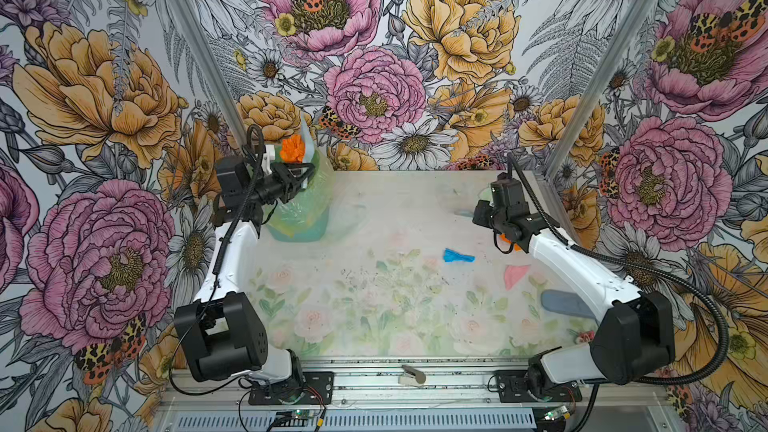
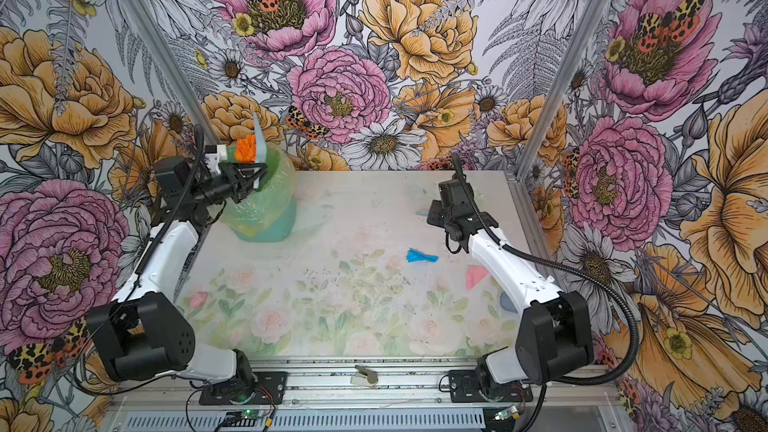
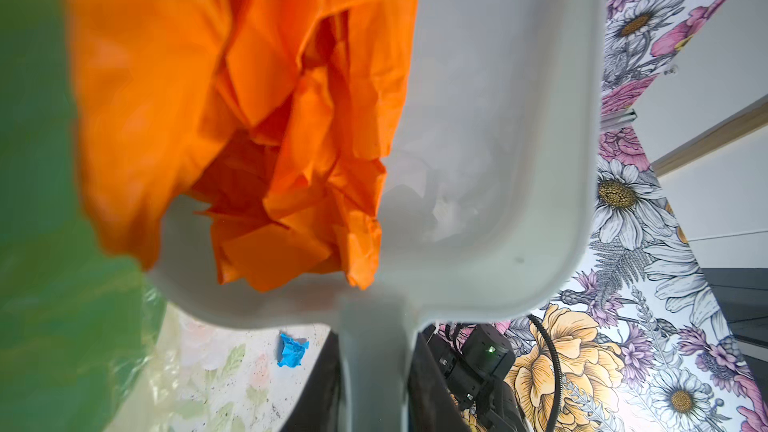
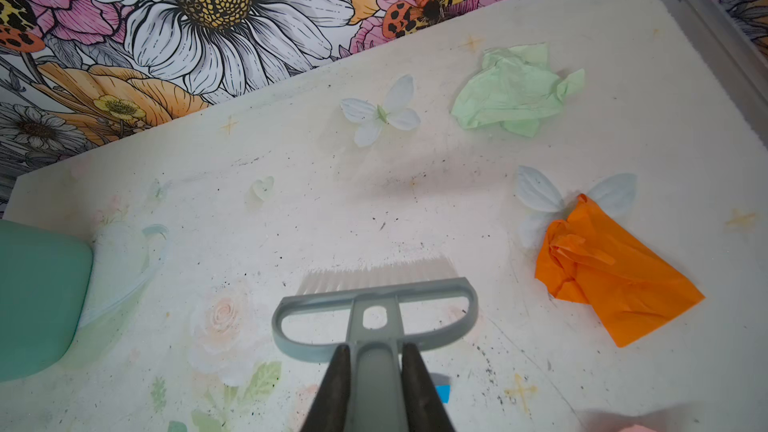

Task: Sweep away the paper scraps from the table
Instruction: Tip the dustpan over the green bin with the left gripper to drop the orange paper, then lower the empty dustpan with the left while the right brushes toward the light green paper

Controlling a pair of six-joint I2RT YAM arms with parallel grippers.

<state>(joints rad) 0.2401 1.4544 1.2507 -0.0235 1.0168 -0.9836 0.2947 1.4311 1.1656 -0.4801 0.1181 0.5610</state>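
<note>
Emptying step: the left end effector (image 1: 301, 172) is clenched on the dustpan (image 3: 498, 118) handle. The pan is tipped over the bin (image 1: 299, 222), with an orange scrap (image 3: 270, 118) just ahead at its lip. The right end effector (image 4: 376, 349) grasps the brush (image 4: 374, 297). On the tabletop (image 1: 395, 209), a green scrap (image 4: 511, 93) and a second orange scrap (image 4: 611, 276) lie ahead of it, and a blue scrap (image 1: 457, 256) and a pink scrap (image 1: 514, 275) behind. Next, probably: tip further until the scrap drops.

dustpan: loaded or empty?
Loaded: a crumpled orange scrap sits in the dustpan, which is raised over the green-bagged bin.
</note>
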